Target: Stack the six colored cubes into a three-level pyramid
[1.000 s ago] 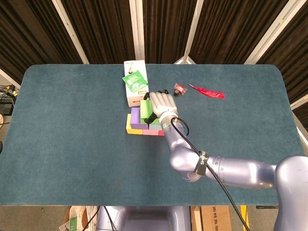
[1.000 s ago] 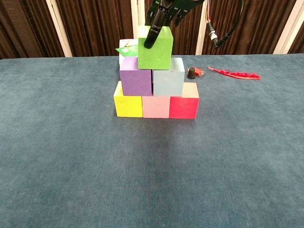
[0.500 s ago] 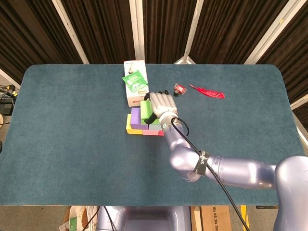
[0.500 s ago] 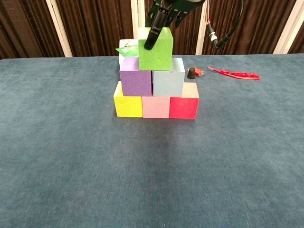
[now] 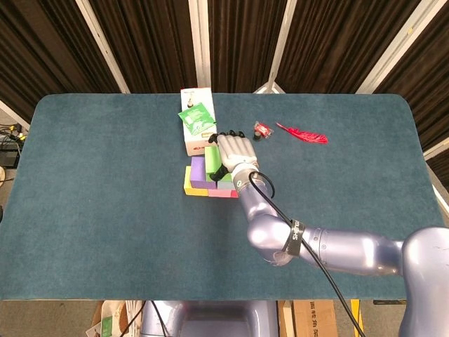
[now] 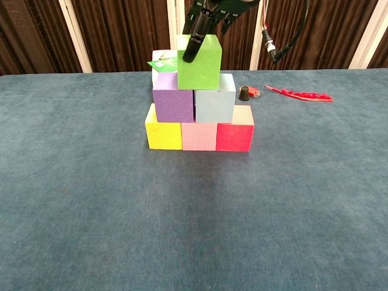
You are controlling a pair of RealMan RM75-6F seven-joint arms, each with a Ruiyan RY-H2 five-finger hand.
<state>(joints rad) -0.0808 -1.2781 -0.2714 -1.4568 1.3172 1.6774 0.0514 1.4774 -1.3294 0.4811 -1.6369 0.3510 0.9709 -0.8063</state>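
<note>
Chest view shows the right hand (image 6: pixel 209 11) gripping the green cube (image 6: pixel 199 62). It sits atop the purple cube (image 6: pixel 173 104) and light-blue cube (image 6: pixel 214 105).

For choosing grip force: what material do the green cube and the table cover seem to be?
Green cube: probably dense foam, matte, with a faintly grainy face and no gloss. Table cover: apparently felt or short-pile fabric, teal, with a mottled, fuzzy surface and no reflections.

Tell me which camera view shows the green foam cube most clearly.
The chest view: the green foam cube shows most of its front face, sitting atop the purple cube and pale blue cube. In the head view, the right robot hand covers most of it.
</note>
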